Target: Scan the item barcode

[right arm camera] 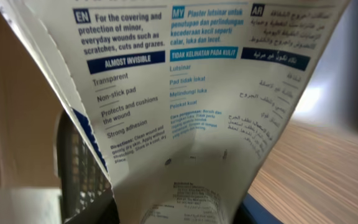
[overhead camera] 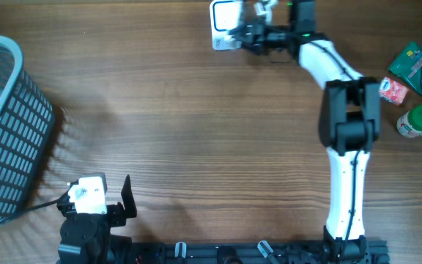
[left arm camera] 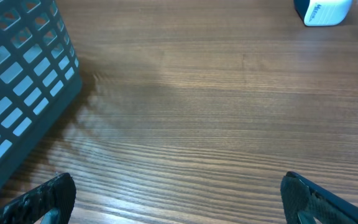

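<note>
We see the wooden surface (overhead camera: pixel 196 132), with the grey basket (overhead camera: pixel 6 125) standing at its left edge. The right arm (overhead camera: pixel 350 147) reaches to the far edge, where the plaster packet (overhead camera: pixel 224 16) sits clamped in the right pincer (overhead camera: pixel 237 37), its printed face filling the wrist view. At the near edge the left pincer (left arm camera: pixel 179 190) stands wide, holding nothing. A green-capped bottle (overhead camera: pixel 418 121) lies far right.
</note>
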Controlling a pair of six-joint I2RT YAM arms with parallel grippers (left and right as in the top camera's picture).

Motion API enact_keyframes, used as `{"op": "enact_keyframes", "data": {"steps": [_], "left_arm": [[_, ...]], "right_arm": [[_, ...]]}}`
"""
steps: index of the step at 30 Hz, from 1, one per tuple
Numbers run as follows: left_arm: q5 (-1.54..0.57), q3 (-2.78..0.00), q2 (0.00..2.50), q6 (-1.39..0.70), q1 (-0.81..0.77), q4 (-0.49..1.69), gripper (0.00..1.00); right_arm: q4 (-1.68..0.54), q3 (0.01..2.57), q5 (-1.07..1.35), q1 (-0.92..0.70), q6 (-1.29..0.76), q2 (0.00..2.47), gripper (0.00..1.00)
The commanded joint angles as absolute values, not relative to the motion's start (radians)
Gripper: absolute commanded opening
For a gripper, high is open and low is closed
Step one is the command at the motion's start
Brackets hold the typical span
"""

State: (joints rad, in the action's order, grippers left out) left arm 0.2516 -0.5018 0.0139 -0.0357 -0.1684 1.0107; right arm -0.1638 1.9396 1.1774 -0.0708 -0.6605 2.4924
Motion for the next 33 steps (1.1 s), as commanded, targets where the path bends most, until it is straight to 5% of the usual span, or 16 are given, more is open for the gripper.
{"op": "enact_keyframes", "data": {"steps": [1,8,10,11,16,21,27,33], "left_arm": [[0.243,-0.501,0.009,-0.041,-0.173,1.01,1.0],[0.243,-0.501,0.009,-0.041,-0.173,1.01,1.0],[0.243,-0.501,0.009,-0.041,-0.173,1.01,1.0],[0.243,-0.501,0.009,-0.041,-0.173,1.01,1.0],[0.243,-0.501,0.009,-0.041,-0.173,1.01,1.0],[0.243,-0.501,0.009,-0.041,-0.173,1.01,1.0],[0.243,-0.501,0.009,-0.041,-0.173,1.01,1.0],[0.243,-0.501,0.009,-0.041,-0.173,1.01,1.0]], "right_arm": [[-0.34,1.948,1.106,0.103,-0.544,2.401,0.43],[-0.884,1.948,0.448,0.39,-0.306,2.399,0.48],[-0.923,1.949,0.458,0.437,-0.26,2.399,0.92],[-0.947,1.953,0.476,0.459,-0.258,2.397,1.0],[-1.019,2.051,0.574,0.503,-0.228,2.254,1.0],[-1.143,2.068,0.547,0.461,-0.102,1.838,1.0],[-1.544,2.068,0.505,0.446,-0.108,1.401,1.0],[-1.583,2.068,0.505,0.446,-0.108,1.119,1.0]]}}
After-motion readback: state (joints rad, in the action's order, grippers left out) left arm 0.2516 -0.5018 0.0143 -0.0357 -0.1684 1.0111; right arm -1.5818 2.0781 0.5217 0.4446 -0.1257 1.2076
